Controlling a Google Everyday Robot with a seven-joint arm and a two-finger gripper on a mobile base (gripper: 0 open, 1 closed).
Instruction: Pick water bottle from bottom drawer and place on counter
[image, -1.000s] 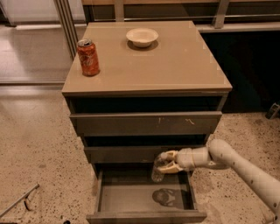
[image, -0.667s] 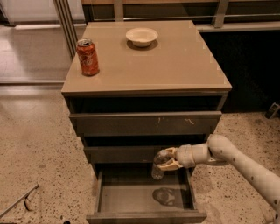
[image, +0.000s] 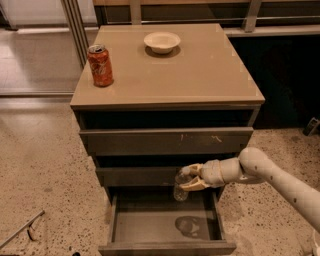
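The water bottle (image: 180, 189) is clear with a ribbed body and hangs upright above the open bottom drawer (image: 165, 226), in front of the middle drawer's front. My gripper (image: 190, 177) comes in from the right on a pale arm and is shut on the bottle's upper part; the cap is hidden between the fingers. The bottle's shadow lies on the drawer floor below. The counter (image: 195, 70) is the glossy tan cabinet top above.
A red-orange soda can (image: 100, 65) stands at the counter's left edge. A white bowl (image: 162, 42) sits at its back middle. The two upper drawers (image: 167, 142) are nearly closed. A metal rod (image: 20, 229) lies on the speckled floor at lower left.
My gripper has lifted the bottle a little higher above the drawer floor. Can and bowl have not moved.
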